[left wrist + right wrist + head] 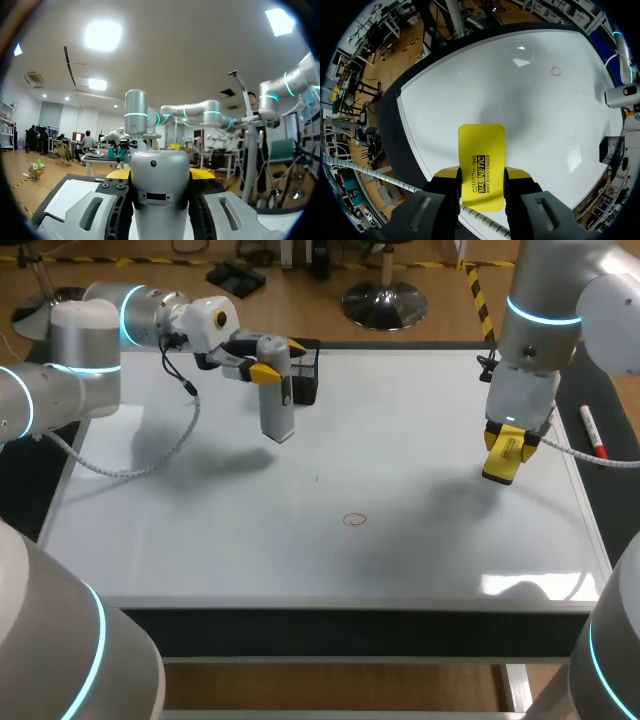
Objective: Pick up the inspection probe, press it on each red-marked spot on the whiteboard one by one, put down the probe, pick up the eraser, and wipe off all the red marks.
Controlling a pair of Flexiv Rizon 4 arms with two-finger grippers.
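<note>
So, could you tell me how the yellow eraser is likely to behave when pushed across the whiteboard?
The eraser juts straight out from the right gripper without sagging, so it is probably stiff and fairly light. Its broad flat face should slide over the glossy whiteboard rather than roll or tip.

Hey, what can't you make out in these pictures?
Left wrist view: most of the whiteboard and its red mark are out of frame.
Head view: inside the black holder, partly behind the probe.
Right wrist view: underside of the eraser, facing away in the right gripper.
</note>
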